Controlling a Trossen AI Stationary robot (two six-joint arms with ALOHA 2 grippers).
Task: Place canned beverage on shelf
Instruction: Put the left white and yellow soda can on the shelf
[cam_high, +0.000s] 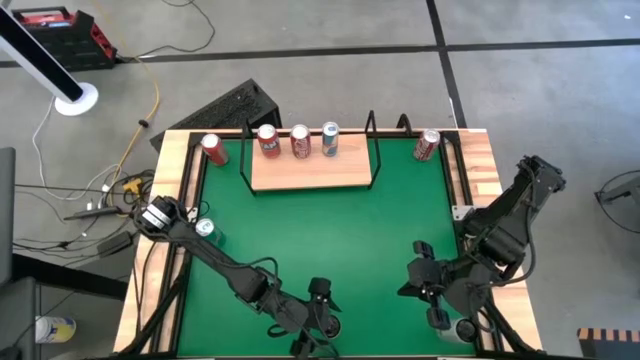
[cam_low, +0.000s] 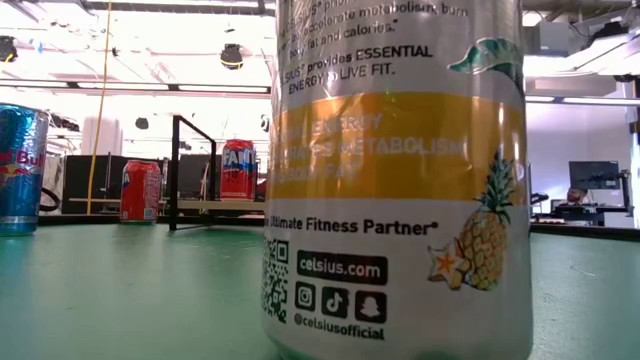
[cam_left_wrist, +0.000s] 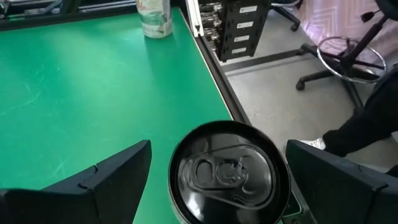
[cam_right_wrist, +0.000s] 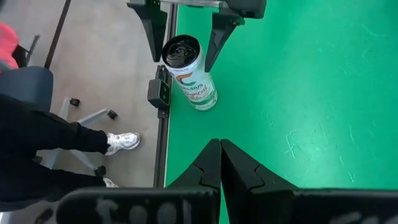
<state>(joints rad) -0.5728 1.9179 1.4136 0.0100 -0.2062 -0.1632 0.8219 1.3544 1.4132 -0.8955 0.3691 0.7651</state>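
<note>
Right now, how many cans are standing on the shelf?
3, in a row along the shelf's back edge: left can, middle can, right can. None looks hidden; other cans stand off it on the table.

Overhead, table-level, two wrist cameras

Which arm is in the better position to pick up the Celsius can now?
Probably left: the left gripper is open, its fingers on either side of the Celsius can. The right gripper is shut and apart from it.
</note>
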